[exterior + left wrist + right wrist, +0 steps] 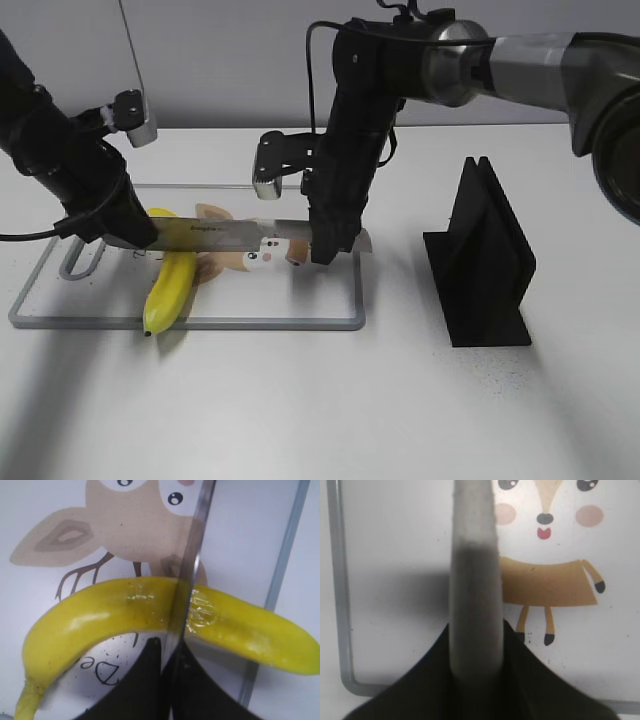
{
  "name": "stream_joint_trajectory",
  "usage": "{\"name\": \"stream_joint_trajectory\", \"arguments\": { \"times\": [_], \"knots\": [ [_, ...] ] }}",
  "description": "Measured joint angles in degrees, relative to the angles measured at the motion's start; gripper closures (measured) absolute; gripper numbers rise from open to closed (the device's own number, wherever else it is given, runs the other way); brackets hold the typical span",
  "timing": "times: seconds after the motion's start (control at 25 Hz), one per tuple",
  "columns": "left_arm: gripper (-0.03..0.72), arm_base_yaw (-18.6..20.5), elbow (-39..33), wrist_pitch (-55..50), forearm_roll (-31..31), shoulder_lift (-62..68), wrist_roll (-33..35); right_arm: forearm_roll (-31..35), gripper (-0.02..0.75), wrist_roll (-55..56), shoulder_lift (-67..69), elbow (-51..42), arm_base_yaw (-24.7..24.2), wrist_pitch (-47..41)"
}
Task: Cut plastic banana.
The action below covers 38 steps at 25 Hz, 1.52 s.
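Note:
The plastic banana [170,290] lies on the white cutting board [200,323], its dark tip over the front rim. A knife [220,235] lies level across the banana, with its blade on the banana's upper part. My left gripper [140,235] is shut on the blade's tip end. My right gripper [325,250] is shut on the grey handle. In the left wrist view the blade [197,540] runs edge-on from the jaws [170,650] over the banana [100,615], which shows scuffed marks beside it. In the right wrist view the handle [472,580] sits between the jaws [475,650].
The board has a grey rim [287,545] [335,580], a printed cartoon deer [547,580] and a handle hole [80,262] at its left end. A black knife stand [480,260] stands on the table to the right of the board.

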<state>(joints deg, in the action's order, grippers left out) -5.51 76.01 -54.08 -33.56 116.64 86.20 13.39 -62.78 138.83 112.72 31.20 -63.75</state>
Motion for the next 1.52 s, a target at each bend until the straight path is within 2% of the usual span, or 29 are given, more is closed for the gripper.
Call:
{"name": "stream_joint_trajectory", "arguments": {
  "times": [0.4,0.72,0.96,1.52],
  "knots": [
    [0.661,0.0,0.1,0.0,-0.4,0.0,0.0,0.1,0.556,-0.1,0.9,0.2,-0.1,0.0],
    [0.661,0.1,0.0,0.0,-0.2,-0.1,-0.1,-0.5,0.556,0.6,1.8,5.3,-0.1,-4.6],
    [0.661,-0.2,-1.1,1.6,1.0,-2.4,-0.5,-0.9,0.554,1.2,0.2,5.7,0.3,-4.9],
    [0.668,-0.5,-1.7,1.6,4.0,-19.2,-0.8,-1.0,0.547,3.0,-11.9,5.5,0.6,-5.1]
  ]
}}
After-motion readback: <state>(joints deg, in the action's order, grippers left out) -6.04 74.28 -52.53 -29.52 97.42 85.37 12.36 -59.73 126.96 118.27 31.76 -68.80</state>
